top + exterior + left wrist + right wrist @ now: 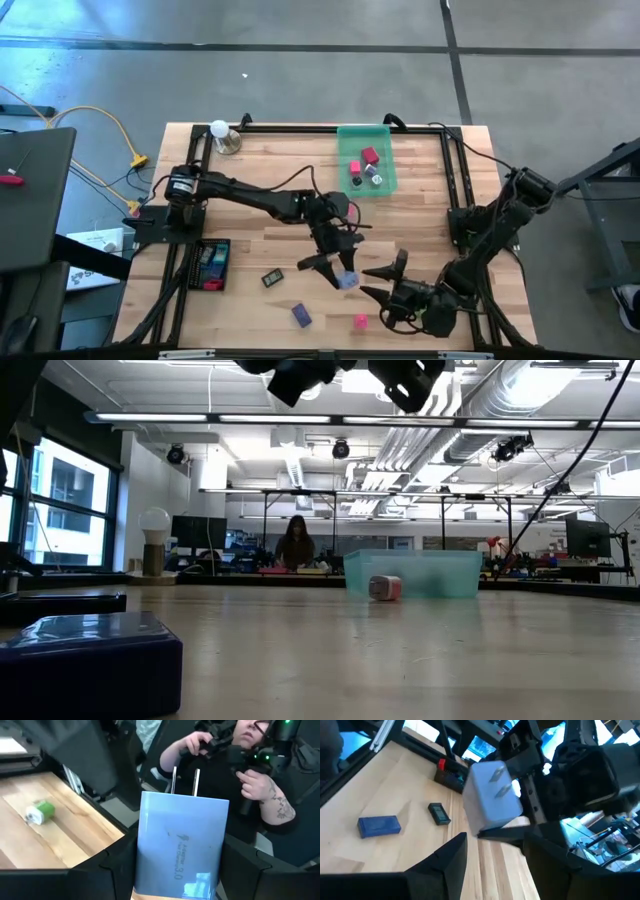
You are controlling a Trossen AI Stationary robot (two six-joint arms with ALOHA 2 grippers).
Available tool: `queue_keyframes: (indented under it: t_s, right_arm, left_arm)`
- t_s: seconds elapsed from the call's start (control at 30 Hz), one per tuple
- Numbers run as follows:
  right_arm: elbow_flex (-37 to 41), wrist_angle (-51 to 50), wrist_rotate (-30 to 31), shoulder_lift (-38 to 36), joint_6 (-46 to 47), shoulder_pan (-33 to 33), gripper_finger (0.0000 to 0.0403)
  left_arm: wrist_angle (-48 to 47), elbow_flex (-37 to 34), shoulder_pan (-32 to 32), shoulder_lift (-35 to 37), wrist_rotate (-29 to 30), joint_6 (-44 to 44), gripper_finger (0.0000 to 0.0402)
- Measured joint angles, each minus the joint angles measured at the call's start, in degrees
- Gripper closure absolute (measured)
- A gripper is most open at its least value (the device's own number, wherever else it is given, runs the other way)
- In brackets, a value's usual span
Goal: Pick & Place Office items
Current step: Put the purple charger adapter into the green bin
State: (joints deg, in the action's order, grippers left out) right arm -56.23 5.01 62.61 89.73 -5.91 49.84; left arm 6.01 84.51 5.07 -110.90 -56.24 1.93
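Overhead, the scene centres on the translucent green tray [387,178] at the table's far edge.

Left gripper [333,262]: well in front of the tray, over the middle of the wooden table [270,240], fingers clamped on a pale blue wall charger [347,280].

Charger: held between the dark fingers [112,865] in the left wrist view, its two metal prongs [184,781] pointing away from the camera, printed lettering across its face.

Right gripper [378,282]: just beside the charger, on the side away from the left arm, fingers spread apart; in the right wrist view the charger [492,795] hangs beyond them.

In the tray: a red block [369,156], a pink piece [354,167] and small dark and silvery items [374,177].

Front of the table, far from the tray: a blue rectangular block [301,316], a pink cube [360,321] and a small black device with a screen [271,278].

Black tray [209,264]: at the left arm's base, holding mixed small items.

Lamp-like white ball on a metal base [222,134]: far corner, well to one side of the green tray.

Green-and-white cylinder [40,812]: lying on the wood in the left wrist view.

Background: a person [240,775] sits beyond the table edge, hands on dark control handles.
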Motion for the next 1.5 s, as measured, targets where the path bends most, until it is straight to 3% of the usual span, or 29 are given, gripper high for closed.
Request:
queue_keyframes:
  t_s: [0.13, 0.5, 0.67, 0.87, 1.1, 1.5]
  right_arm:
    - [0.0, 0.0, -2.6, 0.0, -1.3, -2.0, 0.022]
    - [0.0, 2.1, -17.9, 0.0, -2.1, -7.7, 0.022]
    - [0.0, 3.6, -18.3, 0.6, -6.9, -8.3, 0.0225]
    - [0.0, 3.7, -22.3, 0.7, -7.9, -8.8, 0.0295]
    - [0.0, 2.1, -22.5, 0.6, -7.9, -8.8, 0.0296]
    - [0.0, 1.1, -19.5, 0.6, -4.9, -6.0, 0.0296]
  left_arm:
    - [1.9, 0.0, 0.2, -1.3, 0.7, 2.0, 0.0186]
    - [3.7, 0.0, -0.2, -3.3, -2.0, 2.6, 0.0186]
    - [3.9, 0.0, -0.2, -3.3, -2.1, 2.9, 0.0186]
    - [3.8, 0.0, -0.1, -3.3, -2.0, 2.9, 0.0186]
    - [3.9, -0.1, 0.0, -3.3, 0.7, 3.5, 0.0186]
    - [4.3, -0.1, -3.2, -3.3, -1.0, 6.2, 0.0186]
